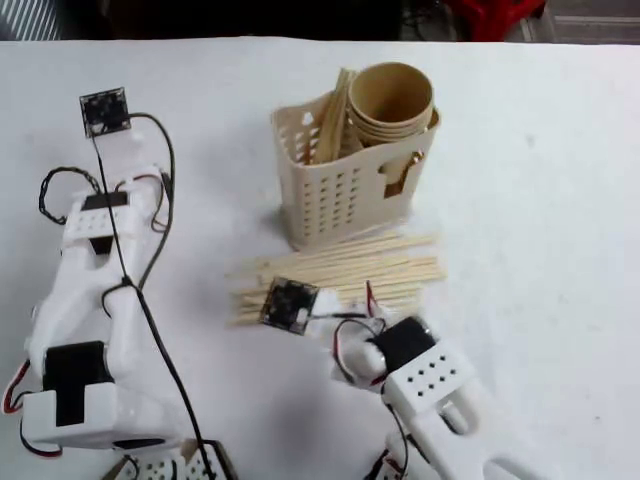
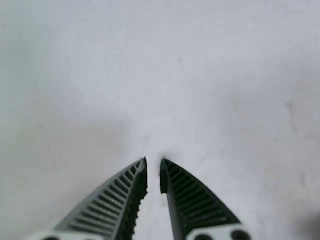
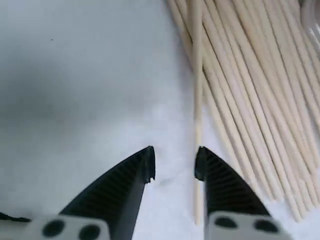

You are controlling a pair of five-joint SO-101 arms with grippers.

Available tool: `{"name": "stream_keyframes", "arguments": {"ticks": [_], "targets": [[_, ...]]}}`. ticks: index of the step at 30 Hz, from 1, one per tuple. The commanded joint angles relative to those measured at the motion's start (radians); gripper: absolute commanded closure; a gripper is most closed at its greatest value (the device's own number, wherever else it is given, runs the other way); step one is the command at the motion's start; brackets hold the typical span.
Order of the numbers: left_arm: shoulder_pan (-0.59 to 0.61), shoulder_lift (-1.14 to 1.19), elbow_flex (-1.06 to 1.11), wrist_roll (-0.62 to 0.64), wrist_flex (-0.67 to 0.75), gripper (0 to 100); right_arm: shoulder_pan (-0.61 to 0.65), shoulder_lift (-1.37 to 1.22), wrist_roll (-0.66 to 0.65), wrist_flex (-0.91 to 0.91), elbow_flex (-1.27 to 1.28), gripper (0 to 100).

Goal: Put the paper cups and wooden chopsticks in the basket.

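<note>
Over the table (image 1: pixel 540 200), the high view looked down on a cream perforated basket (image 1: pixel 340 200) standing near the far middle. A nested stack of paper cups (image 1: pixel 392 95) sat upright in one end of it. A few upright chopsticks (image 1: pixel 335 110) leaned in the other end, beside the cups. The loose wooden chopsticks (image 1: pixel 370 265) lay flat in a pile on the table just in front of the basket, running roughly along its long side. The right arm (image 1: pixel 440 385) came in from the near edge, its wrist camera board (image 1: pixel 290 305) hanging over one end of that pile. The left arm (image 1: pixel 90 300) lay along the other side of the table, well apart from both basket and pile.

In the left wrist view, the left claw (image 2: pixel 153 167) was all but closed, with a thin slit between its ribbed tips and nothing held. Bare table surface lay under it.

In the right wrist view, the right claw (image 3: pixel 174 162) stood partly open and empty over the table. The pile fanned out just beyond and to one side of it. One stray chopstick (image 3: pixel 197 90) ran alongside the pile and passed under one fingertip (image 3: pixel 210 170), not between the jaws.
</note>
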State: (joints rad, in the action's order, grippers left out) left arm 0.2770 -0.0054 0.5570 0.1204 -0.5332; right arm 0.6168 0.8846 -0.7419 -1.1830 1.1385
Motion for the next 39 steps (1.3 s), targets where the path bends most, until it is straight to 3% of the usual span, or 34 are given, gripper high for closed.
{"name": "stream_keyframes", "arguments": {"ticks": [1, 6, 14, 20, 23, 28, 36, 39], "targets": [[0.005, -0.002, -0.006, -0.014, 0.002, 93, 0.016, 0.019, -0.051, 0.067, 0.034, 78.7], [0.005, -0.002, -0.008, -0.014, 0.003, 93, 0.012, -0.021, -0.049, 0.108, 0.046, 78.6], [0.005, -0.002, -0.008, -0.014, 0.002, 93, -0.102, -0.292, -0.049, 0.338, 0.025, 78.3], [0.005, -0.002, -0.008, -0.014, 0.003, 93, -0.117, -0.415, -0.049, 0.450, 0.021, 78.6], [0.005, -0.002, -0.008, -0.014, 0.003, 93, -0.117, -0.433, -0.049, 0.460, 0.021, 79.9], [0.005, -0.002, -0.008, -0.014, 0.003, 93, -0.117, -0.432, -0.049, 0.458, 0.021, 91.5], [0.005, -0.002, -0.008, -0.014, 0.003, 93, -0.117, -0.430, -0.048, 0.447, 0.012, 92.1], [0.005, -0.002, -0.008, -0.014, 0.003, 93, -0.119, -0.409, -0.046, 0.354, -0.046, 92.1]]}}
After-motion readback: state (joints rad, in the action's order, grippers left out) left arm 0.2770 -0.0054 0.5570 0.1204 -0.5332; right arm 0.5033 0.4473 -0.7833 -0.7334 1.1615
